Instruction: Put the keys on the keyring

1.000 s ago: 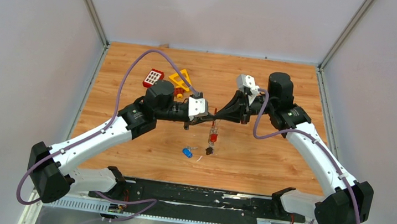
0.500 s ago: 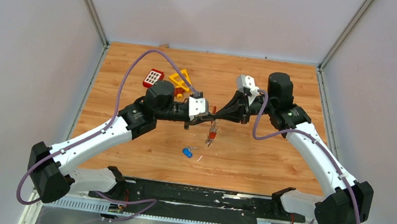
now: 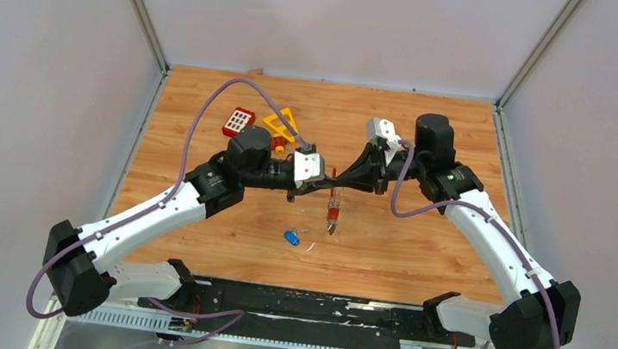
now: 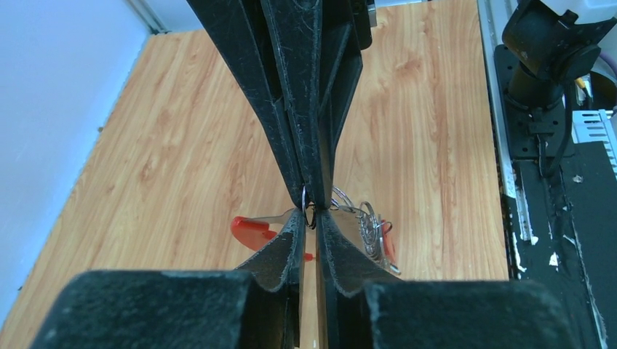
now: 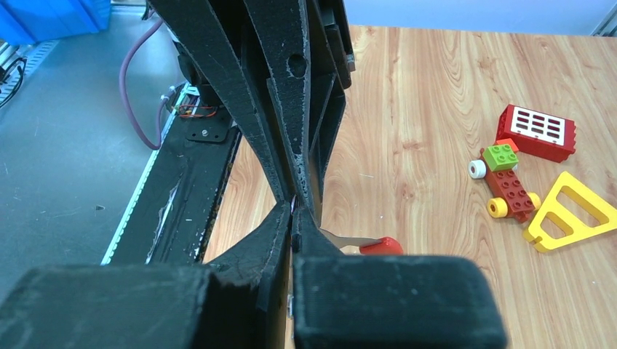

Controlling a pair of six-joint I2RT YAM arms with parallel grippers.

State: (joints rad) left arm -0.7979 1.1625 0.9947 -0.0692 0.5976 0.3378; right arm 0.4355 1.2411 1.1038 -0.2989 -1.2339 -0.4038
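Note:
My left gripper (image 3: 327, 179) and right gripper (image 3: 338, 178) meet tip to tip above the middle of the table, both shut. They pinch a thin metal ring (image 4: 306, 209) of the keyring (image 3: 333, 212), which hangs below them off the wood. Its silver rings (image 4: 368, 225) and red clip (image 4: 388, 243) dangle to one side. The red key (image 4: 250, 227) hangs at the pinch, also in the right wrist view (image 5: 381, 245); whether it is threaded on is hidden by the fingers. The blue key (image 3: 291, 237) lies on the table, left of and nearer than the keyring.
At the back left stand a red block with white buttons (image 3: 239, 120) and a yellow triangular frame (image 3: 280, 123) with a small toy car (image 5: 509, 185) beside them. The black base rail (image 3: 309, 309) runs along the near edge. Walls close in on the left, right and back.
The hanging keyring bundle has swung and drawn up a little under the grippers. Both grippers have stayed pinched together at nearly the same place.

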